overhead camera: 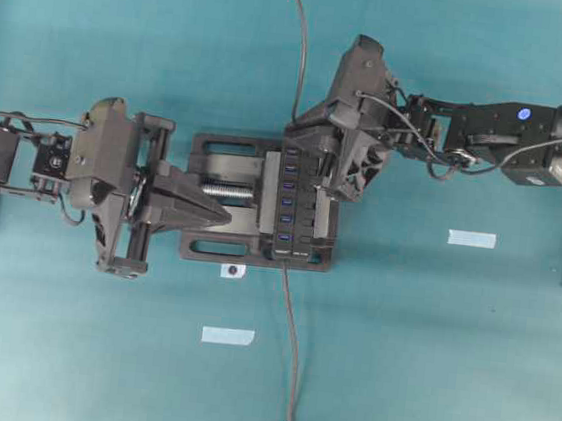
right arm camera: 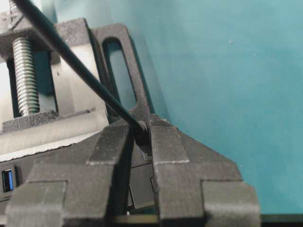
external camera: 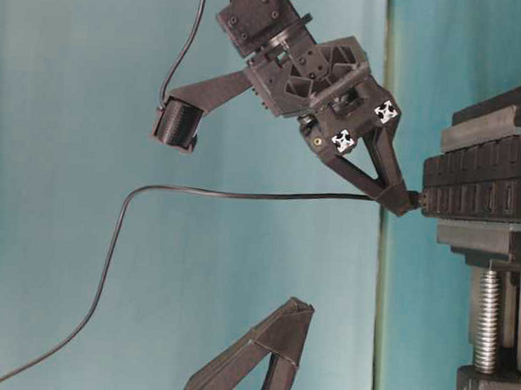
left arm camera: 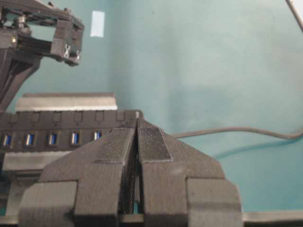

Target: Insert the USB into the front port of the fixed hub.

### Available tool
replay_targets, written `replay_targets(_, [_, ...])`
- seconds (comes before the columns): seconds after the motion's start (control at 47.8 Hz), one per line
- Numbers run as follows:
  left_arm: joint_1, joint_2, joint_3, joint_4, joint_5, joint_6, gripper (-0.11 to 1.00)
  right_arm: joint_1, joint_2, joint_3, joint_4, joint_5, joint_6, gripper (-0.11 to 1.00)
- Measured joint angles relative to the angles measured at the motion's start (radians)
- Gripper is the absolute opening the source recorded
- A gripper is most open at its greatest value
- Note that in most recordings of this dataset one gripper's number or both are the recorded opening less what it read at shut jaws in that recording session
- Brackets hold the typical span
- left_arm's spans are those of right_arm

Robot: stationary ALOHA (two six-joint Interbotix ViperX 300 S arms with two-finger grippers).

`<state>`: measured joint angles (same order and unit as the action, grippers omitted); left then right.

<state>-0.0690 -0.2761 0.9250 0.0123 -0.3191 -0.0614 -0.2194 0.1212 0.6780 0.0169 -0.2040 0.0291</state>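
Right gripper (external camera: 402,201) clamped on small black USB plug (right arm camera: 142,135), held just at the 9 o'clock end face of long black bar-shaped hub (external camera: 484,185) in table-level view. Best kept level, pushed straight toward 3 o'clock. Left gripper (overhead camera: 228,217) closed, empty, over black vise (overhead camera: 207,248).

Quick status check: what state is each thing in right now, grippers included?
USB: gripped by the right fingers, at the hub's end, level with it; seating cannot be told.
Hub: clamped in the vise, other visible ports empty.
Vise: closed on the hub.
Right gripper: shut on the USB.
Left gripper: shut, empty, beside the hub.
Cable: slack, trailing away.
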Motion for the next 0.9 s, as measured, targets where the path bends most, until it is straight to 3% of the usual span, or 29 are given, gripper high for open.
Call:
replay_targets(0.607, [-0.002, 0.0, -0.008, 0.0, -0.009, 0.0, 0.0, 0.018, -0.135, 0.002, -0.002, 0.032, 0.002, 0.05])
replay_targets(0.9, [0.0, 0.0, -0.008, -0.002, -0.015, 0.0, 0.0, 0.046, -0.138, 0.002, -0.002, 0.057, 0.002, 0.05])
